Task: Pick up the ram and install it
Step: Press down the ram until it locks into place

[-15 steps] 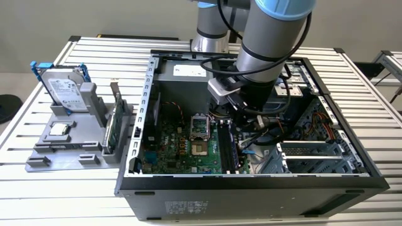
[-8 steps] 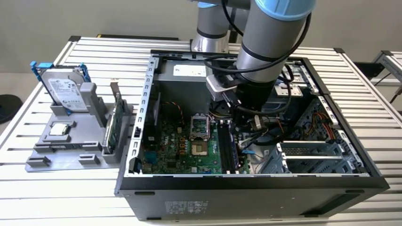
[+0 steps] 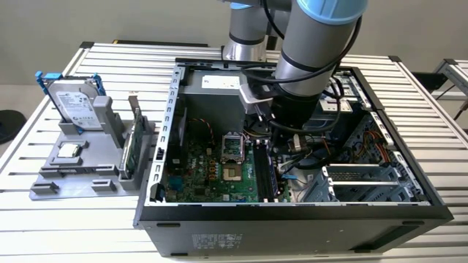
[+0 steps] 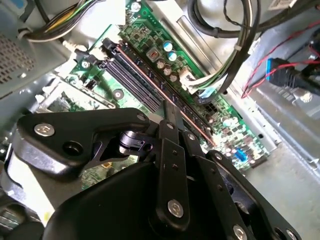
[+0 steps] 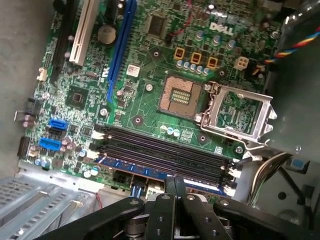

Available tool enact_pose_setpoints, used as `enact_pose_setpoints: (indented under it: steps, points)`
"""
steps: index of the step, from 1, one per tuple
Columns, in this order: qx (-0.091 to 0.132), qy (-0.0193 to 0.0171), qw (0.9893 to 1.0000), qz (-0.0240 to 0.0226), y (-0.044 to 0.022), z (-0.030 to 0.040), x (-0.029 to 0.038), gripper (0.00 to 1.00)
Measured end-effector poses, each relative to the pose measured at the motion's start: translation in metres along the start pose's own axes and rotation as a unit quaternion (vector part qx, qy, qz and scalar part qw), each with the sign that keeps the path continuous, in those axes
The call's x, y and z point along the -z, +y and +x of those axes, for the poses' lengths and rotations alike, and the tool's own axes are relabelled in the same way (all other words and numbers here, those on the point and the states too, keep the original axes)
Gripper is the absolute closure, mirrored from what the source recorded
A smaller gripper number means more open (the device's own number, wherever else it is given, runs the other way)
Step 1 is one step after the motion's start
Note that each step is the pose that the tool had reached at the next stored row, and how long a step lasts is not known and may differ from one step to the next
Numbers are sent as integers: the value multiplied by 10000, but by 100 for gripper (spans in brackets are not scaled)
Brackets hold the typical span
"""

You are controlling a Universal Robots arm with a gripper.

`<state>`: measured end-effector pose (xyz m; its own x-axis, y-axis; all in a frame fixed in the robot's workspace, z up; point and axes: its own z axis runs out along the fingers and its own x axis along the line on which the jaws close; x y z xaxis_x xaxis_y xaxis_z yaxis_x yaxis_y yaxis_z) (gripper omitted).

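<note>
The ram (image 5: 135, 169) is a long dark strip with a blue label, standing on edge in the memory slot nearest my gripper on the green motherboard (image 3: 212, 170). In the second wrist view the ram (image 4: 150, 79) shows as a thin edge with a copper line beside the empty black slots (image 4: 125, 75). My gripper (image 5: 175, 180) is down inside the computer case, its narrow fingers (image 4: 170, 112) closed over the ram's top edge near its middle. In the exterior view the gripper (image 3: 281, 147) hangs over the slots at the motherboard's right side.
The open black case (image 3: 292, 211) walls in the arm. Cable bundles (image 4: 225, 30) and a drive cage (image 3: 365, 181) lie close by. An open CPU socket (image 5: 180, 95) sits beyond the slots. A grey fixture (image 3: 73, 164) at the exterior view's left holds a hard drive (image 3: 76, 104) and a green card (image 3: 130, 148).
</note>
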<state>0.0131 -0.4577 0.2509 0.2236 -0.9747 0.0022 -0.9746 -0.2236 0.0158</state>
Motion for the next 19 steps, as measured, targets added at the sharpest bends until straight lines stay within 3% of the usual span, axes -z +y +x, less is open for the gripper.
enact_pose_setpoints:
  steps: [3,7,13,19]
  points:
    - [-218,-3,9998,0,0,0,-2,100]
    - [-513,-9,9987,-1,0,-1,-5,100]
    - [-909,-15,9959,-2,0,0,-6,100]
    - [-1156,-19,9933,-2,0,0,-6,100]
